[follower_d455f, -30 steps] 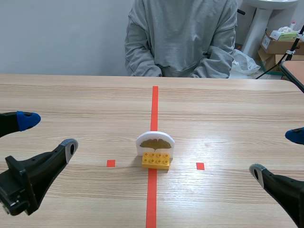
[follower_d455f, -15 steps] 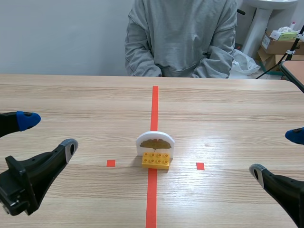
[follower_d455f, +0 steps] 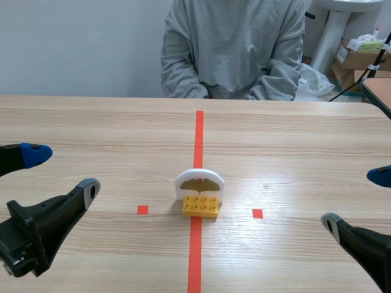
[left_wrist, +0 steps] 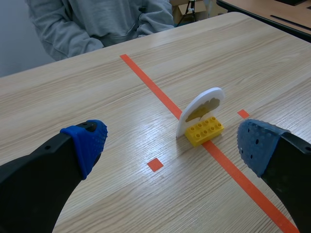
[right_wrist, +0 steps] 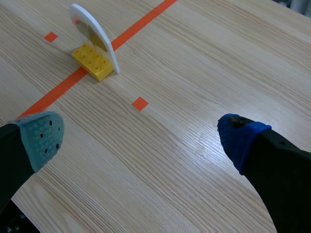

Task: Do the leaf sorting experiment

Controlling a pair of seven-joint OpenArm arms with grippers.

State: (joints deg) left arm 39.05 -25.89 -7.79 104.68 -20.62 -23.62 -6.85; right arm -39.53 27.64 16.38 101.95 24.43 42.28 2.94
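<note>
Upright leaf card (left_wrist: 199,111) against yellow brick (left_wrist: 205,131)

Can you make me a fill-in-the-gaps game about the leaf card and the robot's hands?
1. The white rounded card with a brown leaf picture stands against a plastic toy brick coloured ____.
2. The left gripper and the right gripper both have their fingers ____.
3. The person sitting across the wooden table is dressed in the colour ____.
Missing words: yellow; open; grey.
</note>
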